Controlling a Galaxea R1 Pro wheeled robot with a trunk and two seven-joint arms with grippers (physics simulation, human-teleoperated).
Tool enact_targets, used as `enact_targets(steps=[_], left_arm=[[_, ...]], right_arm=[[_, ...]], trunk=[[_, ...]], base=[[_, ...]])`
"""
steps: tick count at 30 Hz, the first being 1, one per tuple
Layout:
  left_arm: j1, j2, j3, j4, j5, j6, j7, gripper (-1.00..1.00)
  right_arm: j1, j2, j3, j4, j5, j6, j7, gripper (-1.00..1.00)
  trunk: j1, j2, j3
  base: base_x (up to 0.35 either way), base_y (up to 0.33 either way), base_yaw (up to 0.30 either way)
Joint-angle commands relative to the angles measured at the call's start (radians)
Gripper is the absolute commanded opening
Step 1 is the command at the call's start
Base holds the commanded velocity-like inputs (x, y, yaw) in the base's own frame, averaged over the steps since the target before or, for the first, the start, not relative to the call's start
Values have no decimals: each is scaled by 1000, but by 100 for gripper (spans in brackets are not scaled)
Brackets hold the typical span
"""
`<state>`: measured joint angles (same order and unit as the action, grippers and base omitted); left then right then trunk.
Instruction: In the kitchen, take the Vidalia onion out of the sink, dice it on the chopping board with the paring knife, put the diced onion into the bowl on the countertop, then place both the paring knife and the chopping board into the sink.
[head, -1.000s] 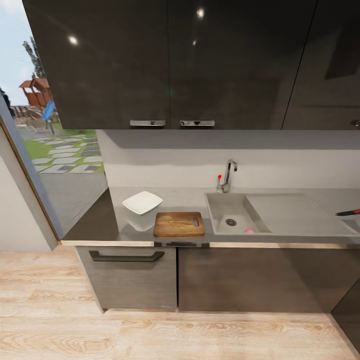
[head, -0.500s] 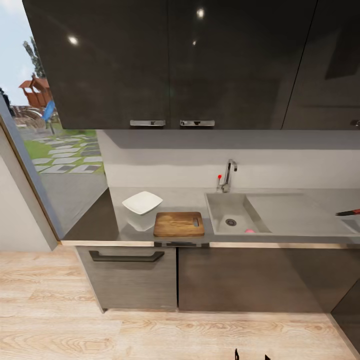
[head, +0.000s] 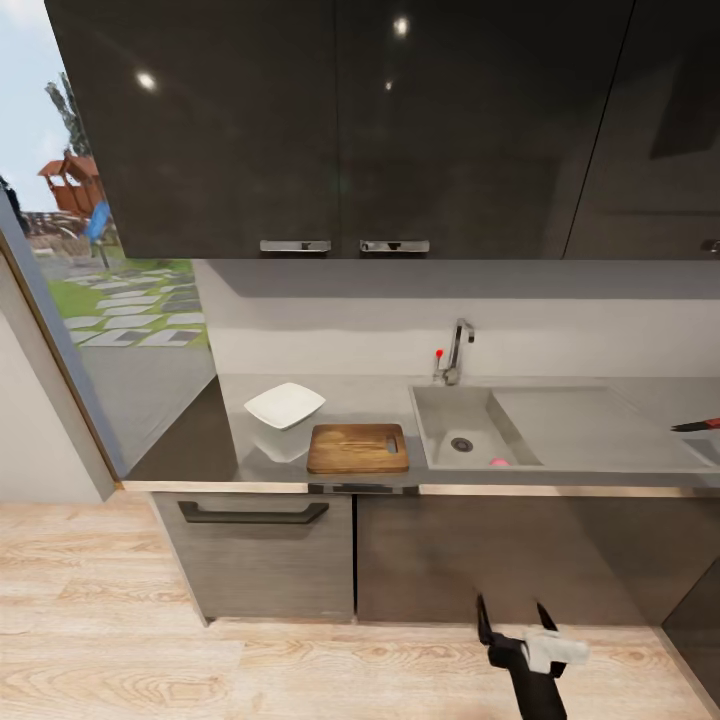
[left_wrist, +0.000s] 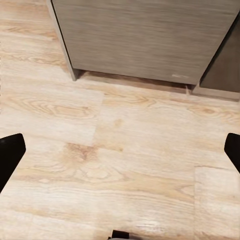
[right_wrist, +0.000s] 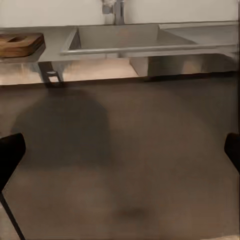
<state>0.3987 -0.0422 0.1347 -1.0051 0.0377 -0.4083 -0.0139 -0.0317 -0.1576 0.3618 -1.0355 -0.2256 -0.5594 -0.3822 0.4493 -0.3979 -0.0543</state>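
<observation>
On my head feed I work across from the left. The window (head: 60, 260) takes the left edge of the frame, with a garden path and a red play structure outside. Dark glossy wall cabinets (head: 340, 120) run across the top. On the grey countertop (head: 190, 450), left of centre, the bowl (head: 285, 405) sits white and square, just beside the far left corner of the chopping board (head: 358, 448). The board lies flat near the counter's front edge, its slot handle toward the sink.

Right of the board comes the sink (head: 445, 440), with the chrome tap (head: 456, 350) behind it and the drainboard stretching off to the right. The Vidalia onion (head: 498, 462) rests in the basin at its near edge, to the right of the round drain. At the far right edge of the frame the paring knife (head: 697, 425) lies on the counter, dark blade pointing left, its red handle cut off by the frame.

Low in the frame, right of centre, my right gripper (head: 513, 612) is up in front of the base cabinets, its two black fingers spread apart and holding nothing. Through its wrist camera I see the cabinet front close up, with the board (right_wrist: 19, 44) in the upper left and the sink's rim (right_wrist: 125, 49) along the top.

My left gripper (left_wrist: 120, 150) points at the wooden floor (left_wrist: 125, 165); its fingertips sit at opposite edges of the picture, wide apart and empty.
</observation>
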Motion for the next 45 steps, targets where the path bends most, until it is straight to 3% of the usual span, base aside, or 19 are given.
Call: enact_targets(steps=[1, 7, 12, 19, 45], left_arm=[[0, -1, 2, 0, 4, -1, -1, 100], [0, -1, 3, 6, 4, -1, -1, 100], [0, -1, 4, 8, 4, 0, -1, 100], [0, -1, 3, 20, 5, -1, -1, 100], [0, -1, 4, 61, 4, -4, -3, 100]], right_arm=[[30, -6, 6, -39, -4, -18, -15, 100], [176, -26, 6, -150, 1, -77, -30, 100], [227, -34, 5, -80, -1, -106, -30, 100], [234, -27, 3, 29, -8, -116, -26, 100], [234, -22, 4, 61, -6, -120, -26, 100]], trunk=[[1, -2, -2], [1, -2, -2], [1, -2, -2], [1, -2, -2], [1, -2, -2]], base=[[0, 0, 0], [0, 0, 0], [0, 0, 0], [0, 0, 0], [0, -1, 0]])
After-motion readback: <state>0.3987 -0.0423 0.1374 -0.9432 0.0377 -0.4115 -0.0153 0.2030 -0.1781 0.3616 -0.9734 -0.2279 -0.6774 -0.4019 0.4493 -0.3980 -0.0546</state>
